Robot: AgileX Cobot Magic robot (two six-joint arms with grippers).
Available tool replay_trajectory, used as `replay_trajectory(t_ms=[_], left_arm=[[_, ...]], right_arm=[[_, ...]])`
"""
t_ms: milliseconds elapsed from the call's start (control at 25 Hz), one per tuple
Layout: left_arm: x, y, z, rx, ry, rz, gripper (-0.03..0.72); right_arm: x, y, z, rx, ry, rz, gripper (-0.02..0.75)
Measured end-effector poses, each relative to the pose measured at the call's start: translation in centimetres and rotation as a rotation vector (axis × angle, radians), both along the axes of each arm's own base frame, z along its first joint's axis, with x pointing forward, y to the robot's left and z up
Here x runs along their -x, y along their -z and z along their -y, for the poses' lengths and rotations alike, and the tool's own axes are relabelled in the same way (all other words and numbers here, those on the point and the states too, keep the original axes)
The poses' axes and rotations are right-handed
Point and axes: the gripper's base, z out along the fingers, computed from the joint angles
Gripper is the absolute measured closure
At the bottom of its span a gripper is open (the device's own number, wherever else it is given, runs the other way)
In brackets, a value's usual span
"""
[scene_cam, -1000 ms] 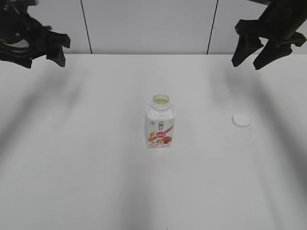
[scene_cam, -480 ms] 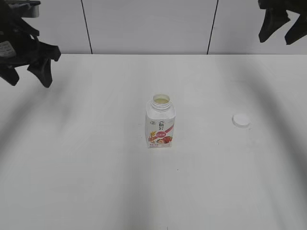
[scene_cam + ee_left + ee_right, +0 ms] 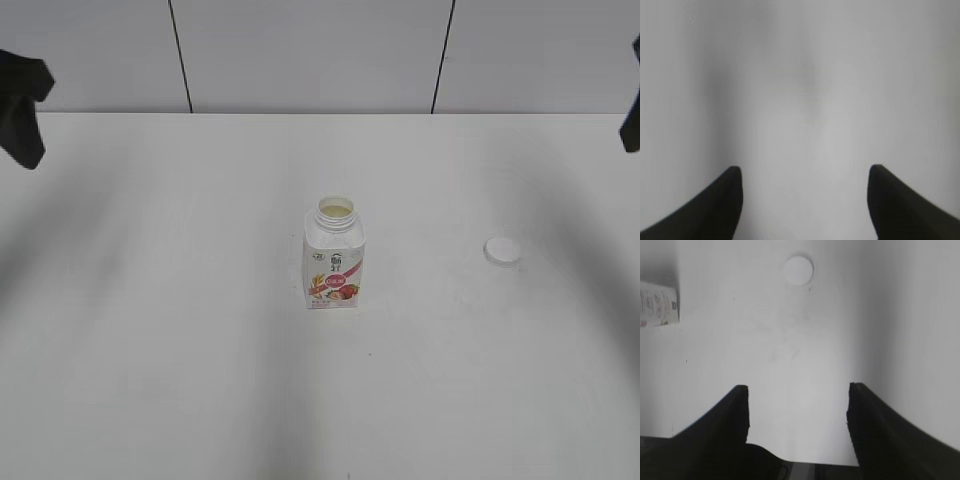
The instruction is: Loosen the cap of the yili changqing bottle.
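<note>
The yili changqing bottle point(image 3: 334, 255) stands upright at the middle of the white table, its neck open with no cap on it. Its lower part shows at the left edge of the right wrist view point(image 3: 659, 304). The white cap point(image 3: 502, 251) lies flat on the table to the bottle's right, apart from it, and shows at the top of the right wrist view point(image 3: 798, 270). My left gripper point(image 3: 804, 172) is open and empty over bare table; only a dark part of it point(image 3: 20, 107) shows at the far left edge. My right gripper point(image 3: 798, 389) is open and empty, with a sliver point(image 3: 631, 122) at the far right edge.
The white table point(image 3: 200, 350) meets a white panelled wall point(image 3: 310, 55) with dark vertical seams at the back. Soft arm shadows lie across the table on both sides.
Both arms have drawn back outward, the left to the left edge and the right to the right edge, almost out of view. The bottle and cap have not moved.
</note>
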Motion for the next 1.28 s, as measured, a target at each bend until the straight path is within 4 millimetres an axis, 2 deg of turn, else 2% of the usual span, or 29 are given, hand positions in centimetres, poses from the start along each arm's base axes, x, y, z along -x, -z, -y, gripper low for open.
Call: replay_trajectory(t_ms=[360,520,680,800,960,1200,1280], left_arm=[[11.9,-2.4,-1.8,0.064,0.003,0.186,0.211],[17.3,-2.0,-2.7,0.08,0.004,0.277,0.211],[22.2,-1.1,-3.6,0.102,0.006,0.399,0.215],[25.1,-0.3,-3.9,0.132,0.009,0.487,0.218],[28.3,0.9,-4.1,0.197,0.02,0.602,0.219],[31.8,2.2,-4.6,0.231,0.043,0.777,0.228],[32.2,2.5,-4.7,0.231,0.047,0.779,0.229]], right_arm=[[11.9,-1.0,1.1,-0.011,0.0,0.122,0.246],[17.6,-1.2,1.6,-0.023,0.0,0.254,0.246],[22.0,-0.4,2.0,-0.032,-0.001,0.369,0.246],[24.5,0.3,2.4,-0.02,0.0,0.453,0.246],[26.7,1.7,3.1,0.039,-0.001,0.53,0.246],[28.8,4.3,3.3,0.073,-0.043,0.659,0.246],[29.6,4.7,3.4,0.066,-0.043,0.714,0.246]])
